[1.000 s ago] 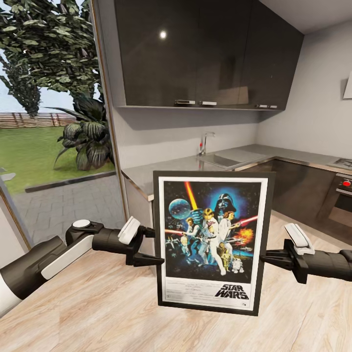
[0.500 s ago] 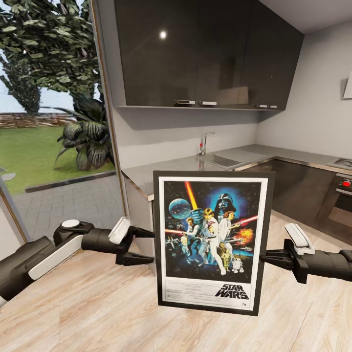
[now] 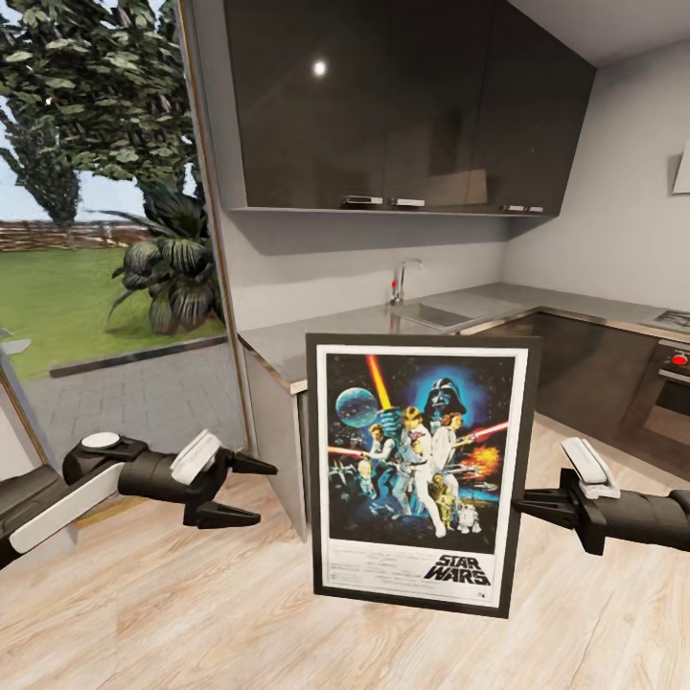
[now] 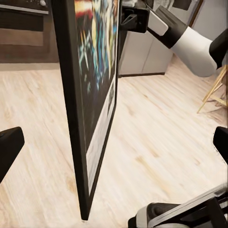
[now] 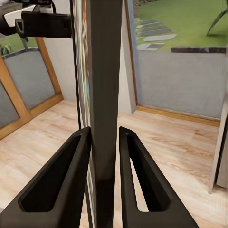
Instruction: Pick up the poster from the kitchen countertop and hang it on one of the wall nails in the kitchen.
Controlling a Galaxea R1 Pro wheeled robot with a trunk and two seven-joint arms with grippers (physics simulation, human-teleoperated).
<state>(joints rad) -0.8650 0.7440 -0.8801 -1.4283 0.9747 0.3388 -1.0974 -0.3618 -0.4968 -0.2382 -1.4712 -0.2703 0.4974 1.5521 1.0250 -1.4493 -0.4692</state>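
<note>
Since a second ago the left gripper (image 3: 251, 490) has pulled away from the poster (image 3: 419, 471) toward the lower left of the head view; it was touching the frame's left edge and now sits well apart from it. The poster has shifted very slightly to the right.

In the head view the poster stands upright in the lower middle of the frame, held in the air above the wood floor (image 3: 192, 613). It has a thin black frame, a white border, colourful figures on dark blue, and "STAR WARS" in black near the bottom. The right gripper (image 3: 522, 502) reaches in from the right edge and grips the poster's right side at about mid-height. In the right wrist view its two black fingers (image 5: 61, 180) are closed on either side of the frame's dark edge (image 5: 104, 95), pinching it.

The left gripper is spread wide and holds nothing. In the left wrist view its fingertips (image 4: 9, 147) sit at opposite edges of the picture, with the poster (image 4: 92, 95) seen edge-on between them and not touching either.

Behind the poster, the grey countertop (image 3: 316, 335) with its sink and tap (image 3: 404, 278) runs across the middle right. Glossy dark cabinets (image 3: 402, 105) fill the upper middle. A large window (image 3: 96, 240) at the left shows a garden.
</note>
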